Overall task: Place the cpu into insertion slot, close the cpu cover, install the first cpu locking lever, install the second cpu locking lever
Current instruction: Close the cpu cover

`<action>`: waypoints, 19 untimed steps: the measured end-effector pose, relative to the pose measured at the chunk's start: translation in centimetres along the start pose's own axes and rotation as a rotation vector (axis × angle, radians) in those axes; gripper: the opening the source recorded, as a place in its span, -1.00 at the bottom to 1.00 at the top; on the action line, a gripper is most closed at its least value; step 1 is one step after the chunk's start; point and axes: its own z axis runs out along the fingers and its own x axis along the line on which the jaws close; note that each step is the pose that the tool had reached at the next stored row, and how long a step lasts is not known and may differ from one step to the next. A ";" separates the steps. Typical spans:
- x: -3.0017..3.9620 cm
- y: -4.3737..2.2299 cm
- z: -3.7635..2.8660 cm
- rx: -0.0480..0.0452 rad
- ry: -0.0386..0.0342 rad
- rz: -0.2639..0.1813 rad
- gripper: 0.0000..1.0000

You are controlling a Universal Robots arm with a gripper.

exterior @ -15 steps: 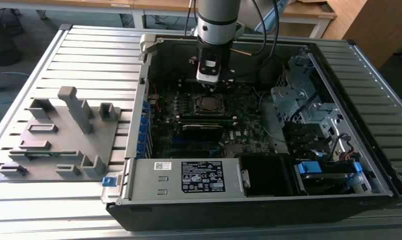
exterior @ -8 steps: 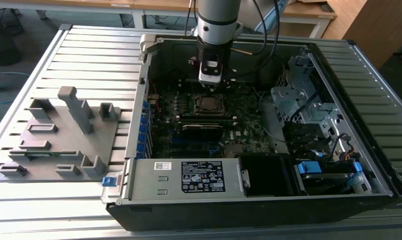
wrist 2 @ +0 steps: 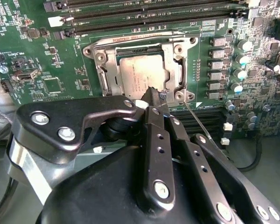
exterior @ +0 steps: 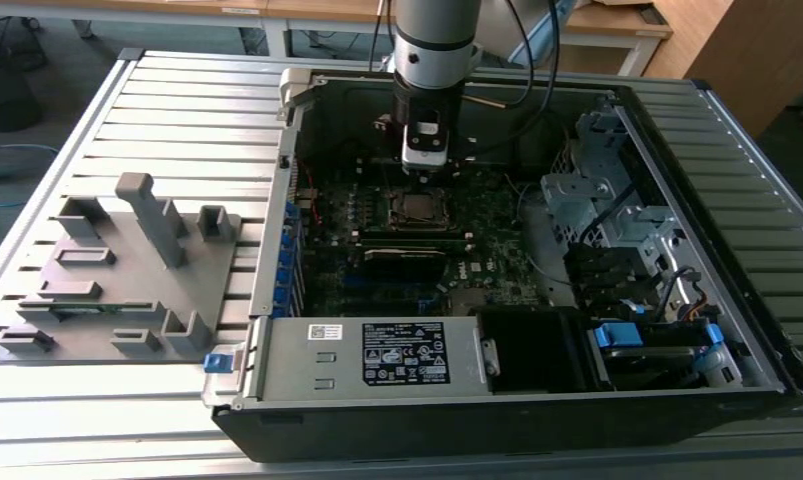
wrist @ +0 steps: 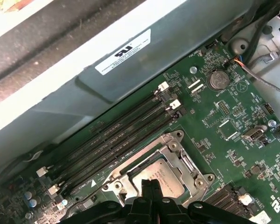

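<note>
The cpu (wrist 2: pixel 141 77) lies flat in the insertion slot (wrist 2: pixel 91 49) on the green motherboard, its dull grey face showing. The silvery cpu cover (wrist 2: pixel 105 79) lies down around it as a frame. My gripper (wrist 2: pixel 152 94) hovers just over the socket's edge with its black fingers pressed together and nothing between them. A thin metal lever rod (wrist 2: pixel 198 122) runs from the socket's corner past the fingers. In the first wrist view the gripper (wrist: pixel 151 185) sits over the cpu (wrist: pixel 168 179). In the exterior view the gripper (exterior: pixel 425 172) hangs just behind the cpu (exterior: pixel 421 208).
Long black memory slots (wrist: pixel 116 140) run beside the socket. Capacitors (wrist 2: pixel 238 60) stand close to it. The open case holds a power supply (exterior: pixel 401 355) at the front and a drive cage (exterior: pixel 615 210) on the exterior view's right. A grey fixture (exterior: pixel 121 270) sits on the slatted table to the left.
</note>
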 end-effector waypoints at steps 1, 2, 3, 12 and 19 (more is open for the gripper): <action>0.00 0.00 0.00 0.0001 0.0001 -0.001 -0.80; 0.00 0.00 0.00 0.0001 0.0001 -0.001 -0.80; 0.00 0.00 0.00 0.0000 0.0001 -0.001 -0.80; 0.00 0.00 0.00 0.0001 0.0001 -0.001 -0.80; 0.00 0.00 0.01 0.0000 0.0012 -0.026 -0.80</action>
